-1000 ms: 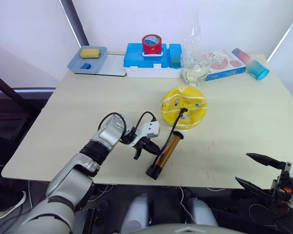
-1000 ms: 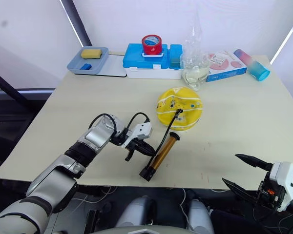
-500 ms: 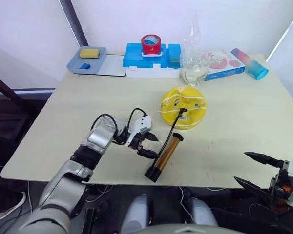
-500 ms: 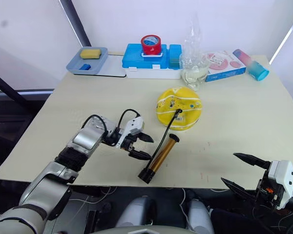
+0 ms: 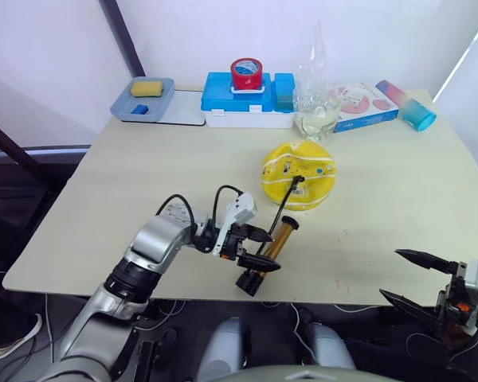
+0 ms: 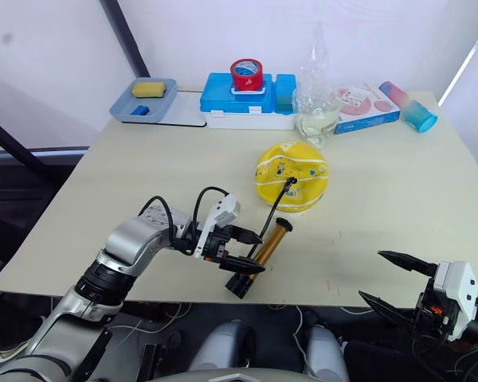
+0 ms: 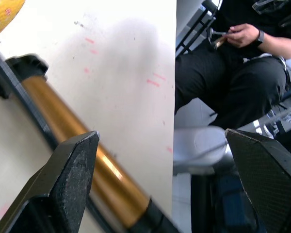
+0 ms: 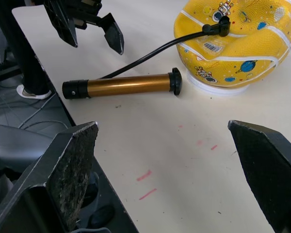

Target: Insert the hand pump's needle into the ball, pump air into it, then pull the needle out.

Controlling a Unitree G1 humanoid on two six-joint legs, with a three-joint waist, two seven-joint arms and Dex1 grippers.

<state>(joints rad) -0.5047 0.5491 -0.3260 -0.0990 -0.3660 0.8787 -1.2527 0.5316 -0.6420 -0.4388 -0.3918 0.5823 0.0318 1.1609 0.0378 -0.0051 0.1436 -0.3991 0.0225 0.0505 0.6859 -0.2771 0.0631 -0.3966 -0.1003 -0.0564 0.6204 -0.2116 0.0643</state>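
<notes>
The ball (image 5: 300, 174) sits near the middle of the worktop (image 5: 398, 191), with the hand pump (image 5: 269, 252) lying before it toward the front edge, its hose running up to the needle (image 8: 222, 25) at the ball's top. The left claw (image 5: 252, 248) is spread at the pump's near end. The right claw (image 5: 414, 278) hangs off the front right edge, well apart.

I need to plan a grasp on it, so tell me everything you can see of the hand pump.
The hand pump is a slim copper-brown metallic cylinder with a black cap at each end. It lies flat on the table near the front edge, one end close to the yellow ball. A thin black hose curves from it up to a fitting on top of the ball. The left gripper, open, straddles its near end without gripping.
</notes>
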